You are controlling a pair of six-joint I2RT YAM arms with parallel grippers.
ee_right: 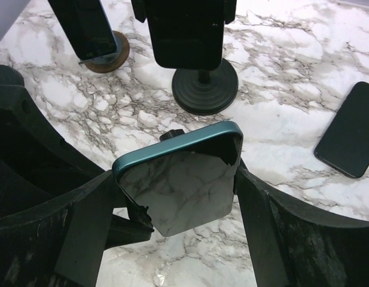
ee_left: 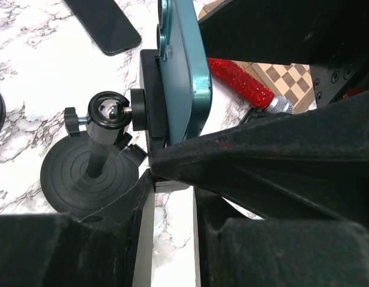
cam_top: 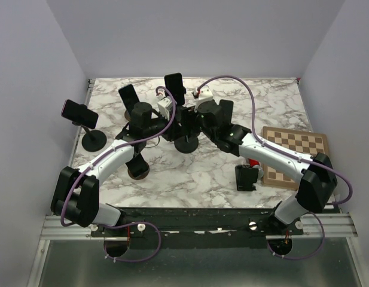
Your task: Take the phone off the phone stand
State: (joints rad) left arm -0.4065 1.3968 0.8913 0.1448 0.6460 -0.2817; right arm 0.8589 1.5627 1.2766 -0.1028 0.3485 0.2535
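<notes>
A teal phone (ee_right: 175, 179) stands upright in the clamp of a black phone stand (ee_left: 106, 116) with a round base (cam_top: 187, 144) at the table's middle. In the left wrist view the phone (ee_left: 184, 66) shows edge-on, against the clamp. My right gripper (ee_right: 175, 185) is shut on the phone's two side edges, near its top. My left gripper (ee_left: 172, 182) sits low at the clamp's bottom end, its fingers (ee_left: 127, 203) tight on either side of it. In the top view both grippers (cam_top: 185, 116) meet over the stand and hide the phone.
Other stands hold dark phones at the left (cam_top: 79, 113), back left (cam_top: 128, 97) and back (cam_top: 174, 88). A loose black phone (ee_right: 348, 137) lies on the marble. A chessboard (cam_top: 292, 155) and a small black holder (cam_top: 246, 177) are at the right. A red glitter microphone (ee_left: 241, 81) lies nearby.
</notes>
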